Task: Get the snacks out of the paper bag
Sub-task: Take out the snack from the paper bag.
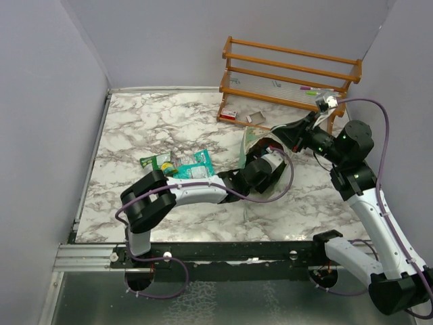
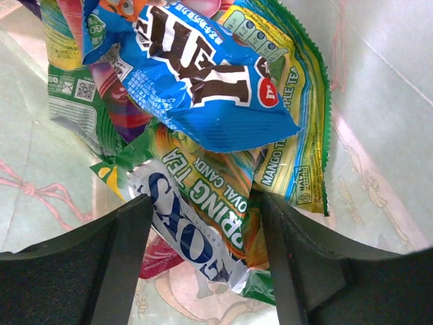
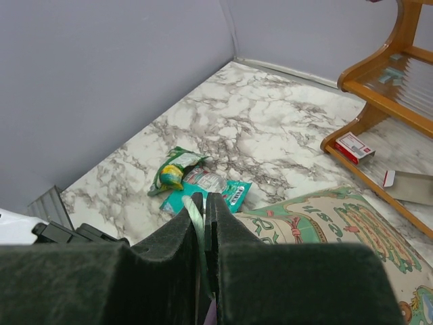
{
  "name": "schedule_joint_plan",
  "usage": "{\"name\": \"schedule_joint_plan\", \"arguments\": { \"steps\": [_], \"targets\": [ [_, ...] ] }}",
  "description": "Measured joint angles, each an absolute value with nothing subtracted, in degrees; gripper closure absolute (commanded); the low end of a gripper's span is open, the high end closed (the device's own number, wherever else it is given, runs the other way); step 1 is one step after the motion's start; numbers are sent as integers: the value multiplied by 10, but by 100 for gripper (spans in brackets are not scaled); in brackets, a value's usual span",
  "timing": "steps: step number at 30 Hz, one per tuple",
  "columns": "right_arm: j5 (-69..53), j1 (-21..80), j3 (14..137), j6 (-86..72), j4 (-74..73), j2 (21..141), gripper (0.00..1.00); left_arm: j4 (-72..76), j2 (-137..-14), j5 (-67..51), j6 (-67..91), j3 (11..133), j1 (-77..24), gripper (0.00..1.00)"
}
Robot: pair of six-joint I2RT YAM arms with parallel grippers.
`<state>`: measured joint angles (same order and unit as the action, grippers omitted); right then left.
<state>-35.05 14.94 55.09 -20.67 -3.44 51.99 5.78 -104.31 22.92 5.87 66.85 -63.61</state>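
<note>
The pale green paper bag (image 1: 252, 141) lies on its side at mid table, its printed wall showing in the right wrist view (image 3: 325, 220). My left gripper (image 2: 205, 203) is deep inside it, open, its fingers on either side of a white-blue and green candy packet (image 2: 196, 217). A blue packet (image 2: 203, 74), a yellow-green packet (image 2: 298, 128) and more snacks lie piled beyond. My right gripper (image 3: 205, 198) is shut on the bag's pale green rim and holds the mouth up (image 1: 294, 135). A teal-white packet (image 1: 196, 164) and a yellow-green packet (image 1: 157, 162) lie on the table left of the bag.
A wooden rack (image 1: 291, 74) stands at the back right, with a small red-white box (image 1: 229, 114) and a loose card piece (image 3: 406, 179) at its foot. Grey walls close the left and back sides. The two packets on the table also show in the right wrist view (image 3: 203, 183).
</note>
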Motion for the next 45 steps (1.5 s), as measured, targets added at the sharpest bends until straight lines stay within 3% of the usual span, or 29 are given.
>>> {"name": "schedule_joint_plan", "arguments": {
  "steps": [6,12,45],
  "targets": [
    [-350,149,551,-198,-36,517,93,47,-1061,248,49,681,-639,84],
    [-350,149,551,-188,-44,517,93,39,-1056,259,37,680,-639,98],
    [-320,149,551,-177,-45,522,93,-1,-647,56,-11,561,-638,100]
  ]
}}
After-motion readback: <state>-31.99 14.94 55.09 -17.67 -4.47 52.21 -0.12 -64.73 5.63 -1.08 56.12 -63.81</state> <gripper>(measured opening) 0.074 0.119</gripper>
